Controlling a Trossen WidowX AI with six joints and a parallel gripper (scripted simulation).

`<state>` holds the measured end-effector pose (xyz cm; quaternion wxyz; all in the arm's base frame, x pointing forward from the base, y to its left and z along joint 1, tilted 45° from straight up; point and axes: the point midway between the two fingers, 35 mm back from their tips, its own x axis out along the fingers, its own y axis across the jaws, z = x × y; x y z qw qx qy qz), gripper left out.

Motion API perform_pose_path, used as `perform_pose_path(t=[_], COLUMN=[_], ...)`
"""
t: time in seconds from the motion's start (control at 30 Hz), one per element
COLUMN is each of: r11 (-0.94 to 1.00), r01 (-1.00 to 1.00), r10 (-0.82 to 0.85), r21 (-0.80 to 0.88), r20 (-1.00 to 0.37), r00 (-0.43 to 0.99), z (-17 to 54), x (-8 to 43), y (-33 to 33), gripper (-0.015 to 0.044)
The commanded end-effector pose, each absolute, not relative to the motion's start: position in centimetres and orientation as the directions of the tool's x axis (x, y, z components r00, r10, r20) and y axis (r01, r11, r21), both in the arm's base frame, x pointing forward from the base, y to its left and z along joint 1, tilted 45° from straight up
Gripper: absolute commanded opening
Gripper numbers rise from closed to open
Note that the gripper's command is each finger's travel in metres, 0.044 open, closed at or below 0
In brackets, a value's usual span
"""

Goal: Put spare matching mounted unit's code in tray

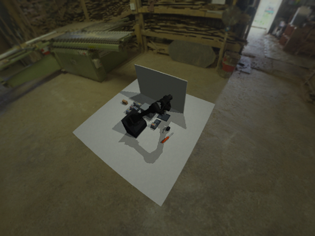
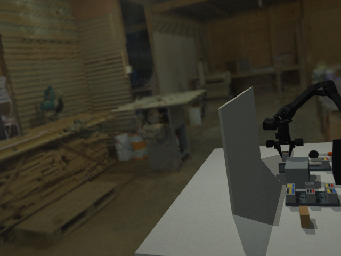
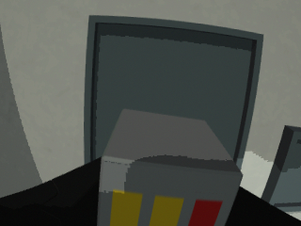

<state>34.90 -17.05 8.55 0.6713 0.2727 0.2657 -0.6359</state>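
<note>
My gripper (image 2: 285,157) (image 3: 157,174) is shut on a grey unit (image 2: 285,154) (image 3: 165,137) with two yellow bars and one red bar, and points down. The unit is over the near part of the dark tray (image 1: 167,117) (image 2: 281,167) (image 3: 174,71) in the wrist view; its height above the tray floor is hard to tell. The visible part of the tray is empty. Several grey units with coloured bars stand in a dark rack (image 2: 314,204). Another such unit (image 1: 153,125) (image 2: 325,159) sits on a smaller rack (image 1: 158,121) (image 2: 321,167) beside the tray. No part code is readable.
A tall grey panel (image 1: 160,83) (image 2: 242,154) stands behind the tray. A grey box (image 2: 297,172) stands between tray and larger rack. A brown block (image 1: 125,102) (image 2: 304,216), a black round object (image 1: 168,128) (image 2: 313,153) and an orange-handled screwdriver (image 1: 165,139) lie around.
</note>
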Motion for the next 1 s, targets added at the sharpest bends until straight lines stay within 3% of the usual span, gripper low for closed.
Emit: perform_pose_path(t=[0.0,0.97], r11=[0.044,0.045], r01=[0.999,0.999], r10=[-0.704,-0.711], r21=[0.017,0.015], r20=[-0.709,-0.702], r00=[0.043,0.042], z=[7.9,6.0], x=[34.8,34.3], y=[-17.3,-19.6], gripper=[0.0000,0.0000])
